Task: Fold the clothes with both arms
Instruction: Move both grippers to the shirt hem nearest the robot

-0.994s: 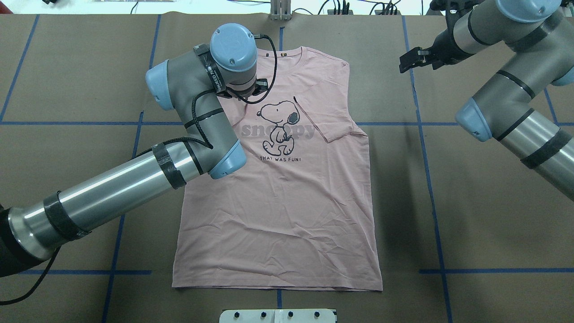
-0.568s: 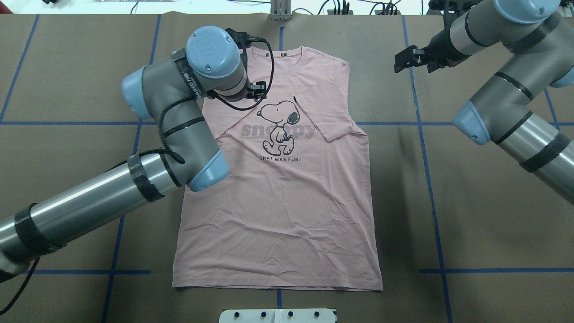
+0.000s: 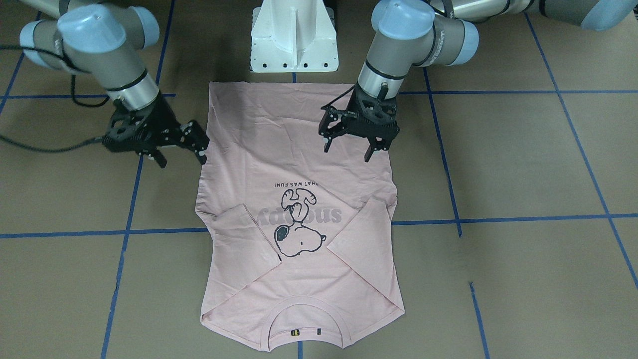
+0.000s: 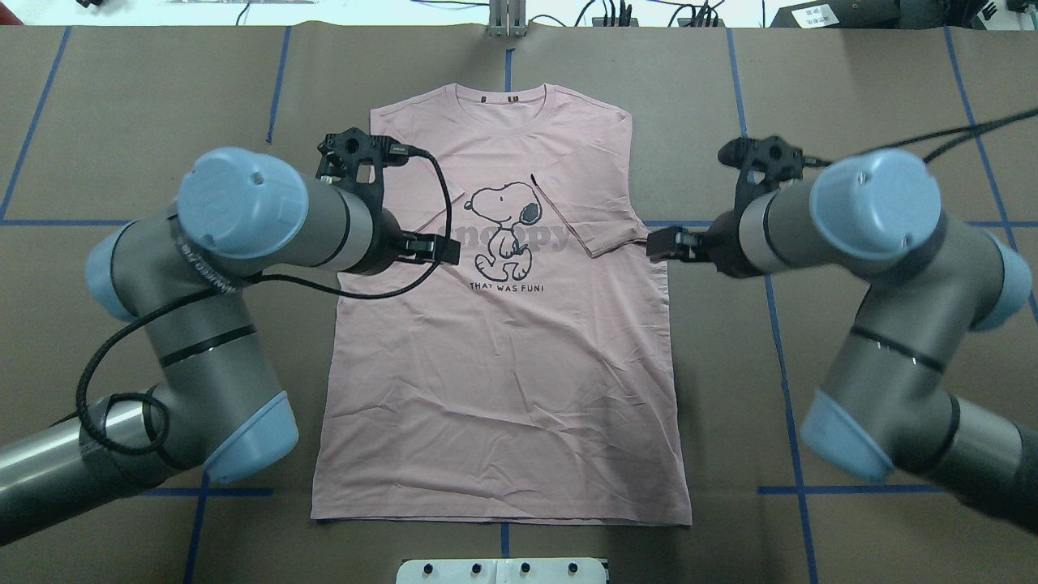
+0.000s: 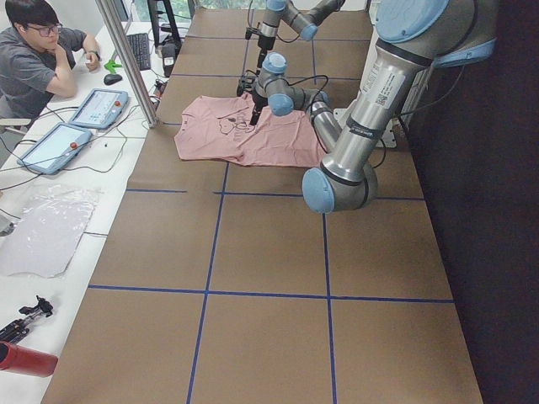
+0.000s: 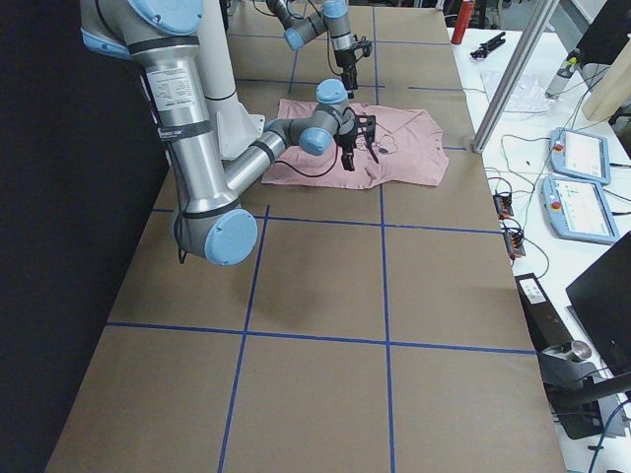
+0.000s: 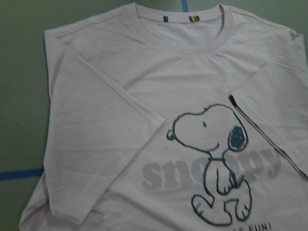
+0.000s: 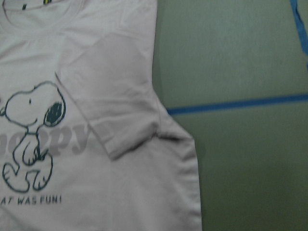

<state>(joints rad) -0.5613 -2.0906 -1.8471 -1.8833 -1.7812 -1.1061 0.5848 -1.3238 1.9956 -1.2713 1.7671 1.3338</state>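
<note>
as sleeves (image 4: 596, 219) lie folded in, pink shirt (image 4: 503, 389), left claw (image 3: 347, 150), right claw (image 3: 180, 158) spread, empty

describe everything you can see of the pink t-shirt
The pink t-shirt lies flat, front up, on the brown table, collar away from the robot. Soft, lightly creased fabric. Both short sleeves are folded inward over the chest, partly covering grey lettering behind a black-outlined cartoon dog. The left gripper hangs open above it, the right gripper open by its edge; neither holds it.
</note>
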